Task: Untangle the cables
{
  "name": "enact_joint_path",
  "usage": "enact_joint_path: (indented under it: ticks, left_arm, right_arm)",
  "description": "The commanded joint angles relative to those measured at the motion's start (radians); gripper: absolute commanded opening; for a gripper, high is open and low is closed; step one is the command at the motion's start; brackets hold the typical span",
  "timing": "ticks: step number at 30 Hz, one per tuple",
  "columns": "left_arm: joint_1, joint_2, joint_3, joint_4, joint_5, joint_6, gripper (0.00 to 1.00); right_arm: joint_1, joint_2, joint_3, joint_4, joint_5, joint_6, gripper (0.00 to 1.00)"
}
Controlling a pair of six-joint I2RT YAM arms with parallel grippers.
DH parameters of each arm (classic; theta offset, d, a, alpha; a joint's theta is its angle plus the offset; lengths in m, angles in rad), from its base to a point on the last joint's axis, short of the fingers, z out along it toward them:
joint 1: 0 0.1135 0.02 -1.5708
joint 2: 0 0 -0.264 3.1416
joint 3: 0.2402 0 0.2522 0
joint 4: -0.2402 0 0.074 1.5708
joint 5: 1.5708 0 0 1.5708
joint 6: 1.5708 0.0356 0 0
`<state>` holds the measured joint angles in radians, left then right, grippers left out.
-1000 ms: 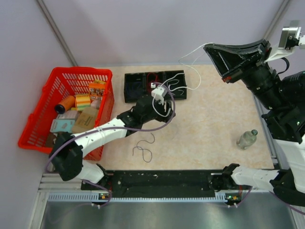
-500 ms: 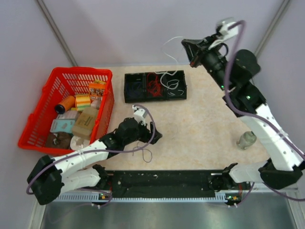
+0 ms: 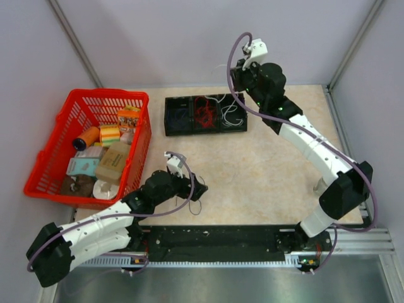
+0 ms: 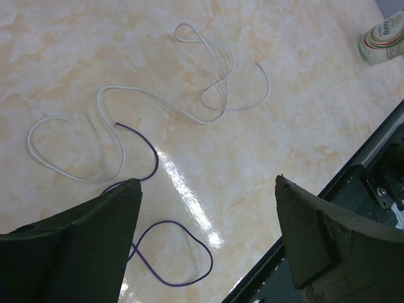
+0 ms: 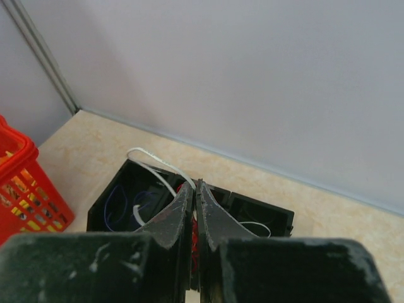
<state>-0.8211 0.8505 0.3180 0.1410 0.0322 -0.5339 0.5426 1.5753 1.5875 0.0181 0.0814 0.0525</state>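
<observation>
Overhead, I see my left gripper point(image 3: 194, 189) low near the front edge and my right gripper point(image 3: 237, 79) at the tray's point(image 3: 166, 117) 1 o'clock.

Left wrist: jaws apart, purple cable point(image 4: 183, 252) at 6 o'clock, white cable point(image 4: 158, 101) at 12.

Right wrist: jaws together, pinching a white strand point(image 5: 154, 158) above the tray.

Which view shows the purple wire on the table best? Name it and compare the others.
Left wrist: the purple wire lies close up, its curves and loop clear. Top external shows only a small bit beside the left gripper. Right wrist does not show it.
</observation>
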Motion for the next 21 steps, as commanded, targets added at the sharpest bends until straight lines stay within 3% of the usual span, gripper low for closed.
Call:
enact_joint_path:
  ticks: [1,12,15,21]
  left_arm:
    - [0.000,-0.027,-0.020,0.109,-0.002,0.000,0.90]
    - [0.000,-0.031,0.009,0.104,-0.015,0.023,0.91]
    - [0.000,-0.008,0.070,0.136,-0.067,0.087,0.95]
    - [0.028,0.169,0.361,0.059,-0.112,0.230,0.97]
  right_arm:
    - [-0.009,0.022,-0.026,0.117,0.018,-0.046,0.00]
    - [-0.026,0.110,-0.078,0.169,0.072,-0.109,0.00]
    - [-0.044,0.120,-0.057,0.155,0.067,-0.102,0.00]
    - [-0.073,0.100,-0.017,0.118,0.034,-0.068,0.00]
